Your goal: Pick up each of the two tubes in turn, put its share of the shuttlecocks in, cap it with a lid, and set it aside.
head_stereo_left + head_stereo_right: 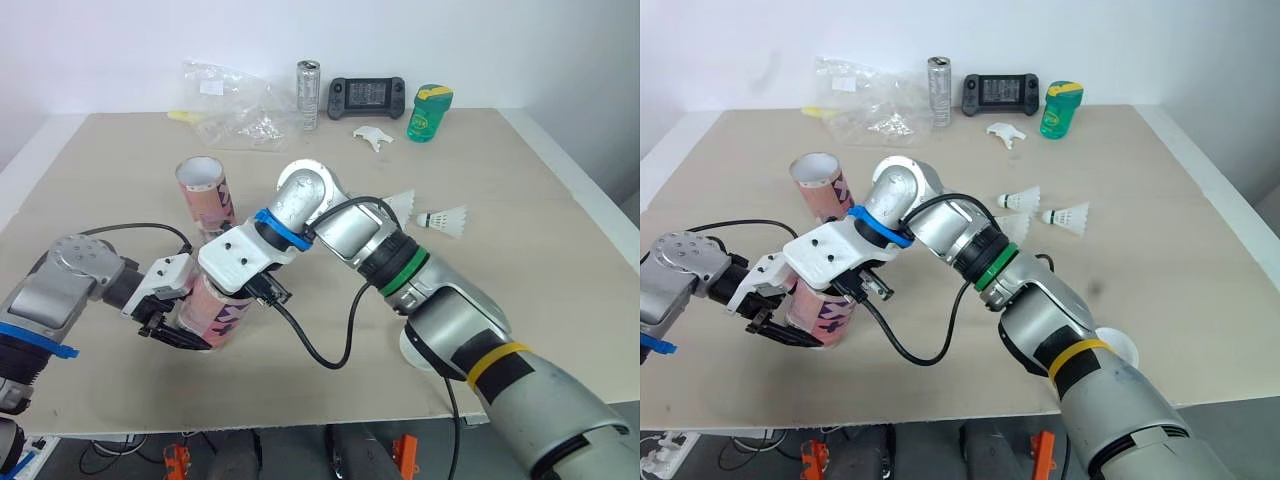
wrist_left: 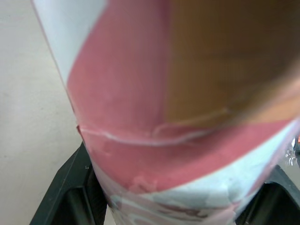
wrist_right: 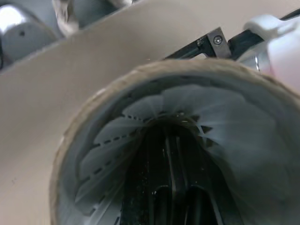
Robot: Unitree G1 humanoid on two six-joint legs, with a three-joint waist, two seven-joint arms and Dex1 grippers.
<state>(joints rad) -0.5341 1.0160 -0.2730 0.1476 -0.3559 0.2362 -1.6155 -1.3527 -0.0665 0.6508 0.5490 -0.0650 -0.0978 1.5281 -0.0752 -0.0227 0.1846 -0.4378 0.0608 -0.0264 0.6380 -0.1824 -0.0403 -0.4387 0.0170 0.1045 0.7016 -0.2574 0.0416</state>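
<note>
1. Right wrist view, straight down the bore of the pink-and-white patterned cardboard tube (image 1: pixel 218 312): one white feathered shuttlecock (image 3: pixel 140 112) inside, skirt fanned against the wall.
2. Right jaws inside the mouth of that tube, entering from above. Closed.
3. Left jaws clenched on the tube's lower body, one black finger (image 2: pixel 70 187) on each side, at the front left of the beige table (image 1: pixel 520 180).
4. Long axis of the held tube near vertical, leaning slightly, mouth up. Base touching the table or just clear of it: cannot tell.
5. Judged step: seating a shuttlecock in the first tube. Withdraw the right jaws along the tube axis only, since sideways pull risks dragging the feathers or tipping the tube.
6. Second matching cardboard tube (image 1: pixel 205 195) upright and uncapped just behind the held one. Contents not discernible.
7. Three loose white shuttlecocks (image 1: pixel 1068 215) (image 1: pixel 1020 197) on their sides well to the right, nearer the right arm.
8. White round piece (image 1: pixel 1118 350) at the front table edge, possibly a lid.
</note>
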